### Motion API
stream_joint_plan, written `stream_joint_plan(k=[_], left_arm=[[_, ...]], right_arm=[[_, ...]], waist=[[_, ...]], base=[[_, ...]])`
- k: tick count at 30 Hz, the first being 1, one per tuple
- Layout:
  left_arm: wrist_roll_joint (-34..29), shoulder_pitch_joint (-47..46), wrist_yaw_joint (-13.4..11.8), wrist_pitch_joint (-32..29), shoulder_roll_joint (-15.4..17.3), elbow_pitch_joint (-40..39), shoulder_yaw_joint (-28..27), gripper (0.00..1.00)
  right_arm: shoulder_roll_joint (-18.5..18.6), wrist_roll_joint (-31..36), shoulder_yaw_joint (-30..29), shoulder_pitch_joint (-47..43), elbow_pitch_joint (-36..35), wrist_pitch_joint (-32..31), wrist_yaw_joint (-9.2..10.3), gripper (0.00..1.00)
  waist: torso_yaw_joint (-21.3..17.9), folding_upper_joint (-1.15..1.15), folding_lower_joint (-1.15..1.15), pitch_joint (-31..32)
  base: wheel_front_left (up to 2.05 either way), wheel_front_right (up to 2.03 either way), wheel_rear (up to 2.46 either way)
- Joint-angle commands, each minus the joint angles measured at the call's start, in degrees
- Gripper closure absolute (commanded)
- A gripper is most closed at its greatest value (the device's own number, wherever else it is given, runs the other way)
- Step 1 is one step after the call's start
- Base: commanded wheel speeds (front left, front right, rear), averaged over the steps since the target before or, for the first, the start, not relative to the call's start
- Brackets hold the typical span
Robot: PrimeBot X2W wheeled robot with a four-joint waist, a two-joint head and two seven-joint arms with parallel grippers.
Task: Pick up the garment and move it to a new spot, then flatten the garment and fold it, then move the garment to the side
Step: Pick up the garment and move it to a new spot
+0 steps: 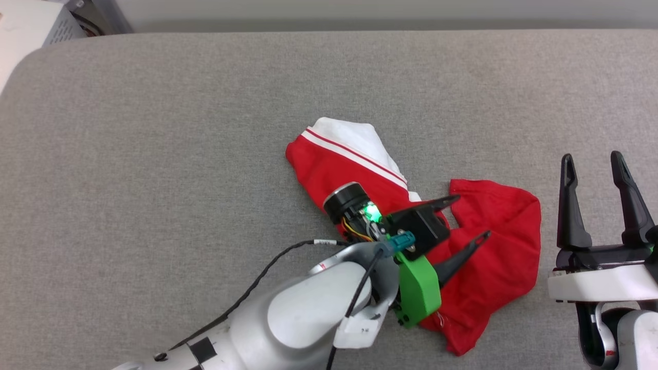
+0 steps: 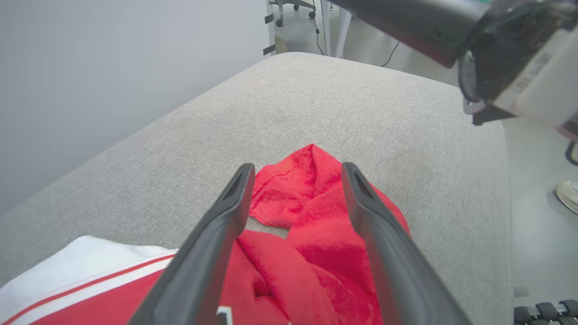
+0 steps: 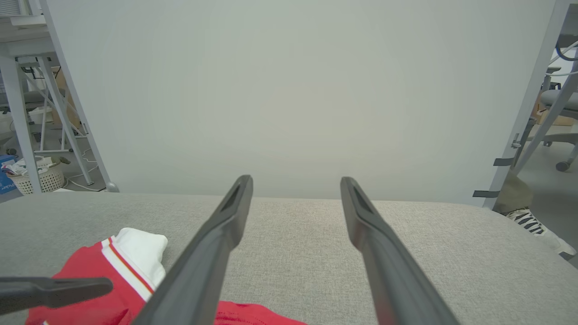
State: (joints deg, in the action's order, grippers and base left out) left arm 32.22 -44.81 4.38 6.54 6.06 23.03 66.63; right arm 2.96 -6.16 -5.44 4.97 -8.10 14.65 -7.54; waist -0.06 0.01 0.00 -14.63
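Note:
The garment [image 1: 493, 257] lies crumpled on the grey padded table [image 1: 154, 154], right of centre. It is red, with a white sleeve and striped trim [image 1: 354, 144] at its far left end. My left gripper [image 1: 473, 216] hovers over its middle, open, fingers spread above the red cloth and pointing right. In the left wrist view the gripper [image 2: 296, 167] frames the bunched red folds [image 2: 316, 216] and grips nothing. My right gripper [image 1: 591, 159] stands open just right of the garment, nothing between its fingers. In the right wrist view that gripper [image 3: 294, 179] points at the back wall, with the garment [image 3: 90, 266] at the lower left.
The table's rounded back-left corner [image 1: 31, 56] borders a white unit [image 1: 31, 20]. Beyond the table, the right wrist view shows a laundry basket [image 3: 36, 176], metal table legs and a striped shoe [image 3: 533, 221] on the floor. Bare grey padding spreads left of the garment and behind it.

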Motion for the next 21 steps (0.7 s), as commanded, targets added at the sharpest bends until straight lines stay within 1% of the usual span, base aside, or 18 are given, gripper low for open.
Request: stream_joint_plan(k=[1,5,8,10,13,16,21], left_arm=[[0.06,-0.58,-1.56,1.8,0.4,-0.3,-1.2,0.0],[0.16,0.31,-6.16,5.97,2.75,-1.4,-5.78,0.0],[0.13,2.16,-10.16,7.67,5.57,-2.36,-10.02,0.0],[0.21,3.98,-12.3,8.15,7.49,-3.19,-12.81,0.0],[-0.24,7.01,-14.91,8.39,10.25,-4.8,-17.03,0.0],[-1.6,11.57,-17.54,8.43,12.65,-8.39,-23.16,0.0],[-4.34,20.62,-20.45,8.44,14.86,-13.21,-33.32,0.0]], right_arm=[[-0.07,0.18,0.15,-1.04,0.18,0.35,0.05,0.0],[-0.03,0.05,0.56,-2.44,0.32,0.35,0.05,0.0],[0.06,-0.32,1.21,-3.49,0.57,0.35,0.05,0.0],[0.06,-0.62,1.47,-4.14,0.69,0.35,0.05,0.0],[0.06,-1.13,1.67,-4.93,0.8,0.35,0.05,0.0],[0.11,-1.72,1.89,-5.6,1.05,0.35,0.05,0.0],[0.17,-3.45,2.39,-6.63,1.95,0.35,0.05,0.0]], waist=[[1.8,-0.01,0.0,3.46],[2.69,-0.01,0.0,5.62],[3.2,-0.01,0.0,6.89],[3.51,-0.01,0.0,7.57],[3.89,-0.01,0.0,8.37],[4.13,-0.01,0.0,9.05],[4.3,-0.01,0.0,10.2]], base=[[0.0,0.0,0.0],[0.0,0.0,0.0],[0.0,0.0,0.0],[0.0,0.0,0.0],[0.0,0.0,0.0],[0.0,0.0,0.0],[0.0,0.0,0.0]])
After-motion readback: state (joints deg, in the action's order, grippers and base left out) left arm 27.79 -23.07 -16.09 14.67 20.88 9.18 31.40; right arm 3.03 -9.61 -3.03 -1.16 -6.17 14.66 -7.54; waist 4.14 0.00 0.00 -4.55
